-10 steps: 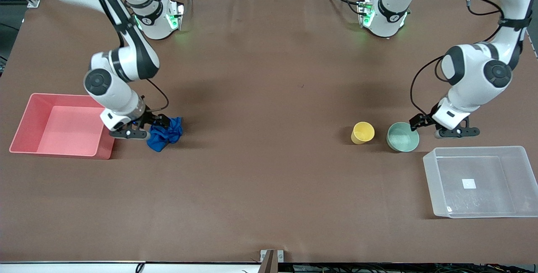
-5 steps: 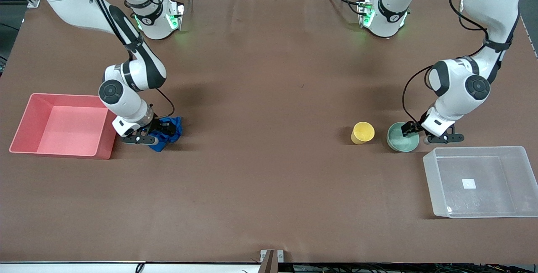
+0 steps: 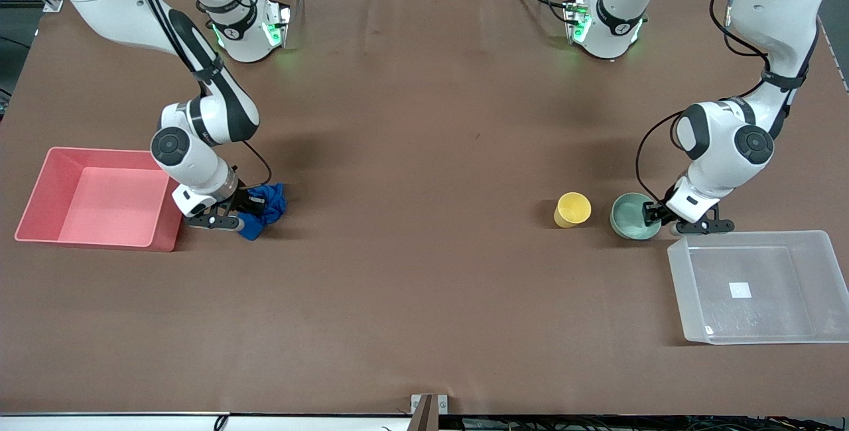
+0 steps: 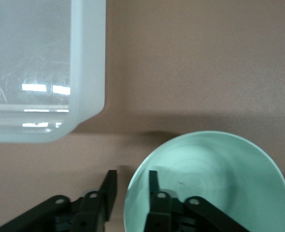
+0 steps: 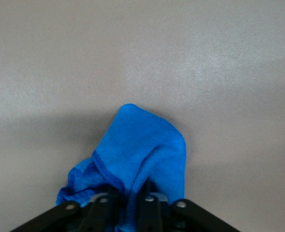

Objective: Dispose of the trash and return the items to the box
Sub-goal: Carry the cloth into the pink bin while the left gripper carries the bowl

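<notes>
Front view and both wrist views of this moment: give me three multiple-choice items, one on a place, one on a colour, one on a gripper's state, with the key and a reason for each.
1. Where does the small yellow plastic cup stand?
A. In the clear translucent rectangular plastic tub
B. On the table beside the pale mint-green round bowl
C. In the opaque pink rectangular bin

2. What colour is the crumpled cloth wad at the right gripper?
A. Royal blue
B. White
C. Red

3. How does the left gripper stand at the bowl?
A. Hanging high over the tub
B. Shut on the cup
C. One finger inside the bowl's rim, one outside

Key: 1 B, the cup stands by the bowl, toward the right arm's end of it, outside the tub and the bin. 2 A, the wad is blue in the right gripper. 3 C, the left wrist view shows the rim between the fingers.
</notes>
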Robot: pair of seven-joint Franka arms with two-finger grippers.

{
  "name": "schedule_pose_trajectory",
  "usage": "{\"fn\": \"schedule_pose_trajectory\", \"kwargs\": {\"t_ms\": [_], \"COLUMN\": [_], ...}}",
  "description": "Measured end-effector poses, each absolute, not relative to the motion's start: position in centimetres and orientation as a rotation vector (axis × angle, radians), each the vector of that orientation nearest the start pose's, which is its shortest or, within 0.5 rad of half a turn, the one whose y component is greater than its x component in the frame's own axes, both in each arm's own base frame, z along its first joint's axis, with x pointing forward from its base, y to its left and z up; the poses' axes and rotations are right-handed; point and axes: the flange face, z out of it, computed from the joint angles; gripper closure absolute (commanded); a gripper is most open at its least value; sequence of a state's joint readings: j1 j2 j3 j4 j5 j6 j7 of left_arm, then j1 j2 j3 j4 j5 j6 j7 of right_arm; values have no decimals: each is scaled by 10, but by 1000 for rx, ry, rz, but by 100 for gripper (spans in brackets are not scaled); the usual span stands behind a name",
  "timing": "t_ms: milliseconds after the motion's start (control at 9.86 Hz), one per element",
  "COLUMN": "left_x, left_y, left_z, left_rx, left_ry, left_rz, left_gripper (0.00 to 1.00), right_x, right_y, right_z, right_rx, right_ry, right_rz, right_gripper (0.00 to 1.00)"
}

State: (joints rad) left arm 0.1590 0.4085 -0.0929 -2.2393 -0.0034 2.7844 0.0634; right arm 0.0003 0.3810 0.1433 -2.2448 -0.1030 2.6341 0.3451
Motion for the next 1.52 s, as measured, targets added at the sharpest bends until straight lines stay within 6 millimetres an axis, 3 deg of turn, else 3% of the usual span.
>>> {"fn": "schedule_pose_trajectory", "kwargs": {"t_ms": [101,203,304,507,609,710,812,913,1014,1116,1217,1319,1420,1522], "left_x": [560,564,567,577,588,603,619,635,654,671,687,703,718,730], "left_y": [36,33,27,21,24,34,51,70,97,132,166,186,194,198], "left_z": [207,222,242,302,342,382,413,430,430,418,399,379,359,342], "left_rx": [-3158,-3155,-3157,-3155,-3153,-3149,-3141,-3128,-3110,-3095,-3086,-3085,-3090,-3093], "left_ry": [-6,10,29,61,86,117,157,213,285,355,401,421,422,418], "left_rz": [-250,-274,-266,-227,-201,-191,-211,-251,-284,-296,-300,-303,-308,-309], "left_gripper": [100,100,100,100,100,100,100,100,100,100,100,100,100,100], "right_x": [546,557,566,576,579,582,582,577,568,556,545,538,533,533], "right_y": [84,85,84,74,50,1,-61,-123,-172,-200,-210,-208,-204,-203], "right_z": [214,245,288,381,412,422,419,409,390,363,329,296,268,251], "right_rx": [-3149,-3170,-3191,-3228,-3236,-3234,-3229,-3234,-3249,-3265,-3267,-3252,-3234,-3228], "right_ry": [215,225,236,191,124,40,-34,-80,-106,-118,-110,-94,-86,-83], "right_rz": [58,111,148,226,250,258,261,233,185,147,138,146,161,173], "right_gripper": [99,99,99,99,99,99,99,99,98,98,98,86,14,0]}}
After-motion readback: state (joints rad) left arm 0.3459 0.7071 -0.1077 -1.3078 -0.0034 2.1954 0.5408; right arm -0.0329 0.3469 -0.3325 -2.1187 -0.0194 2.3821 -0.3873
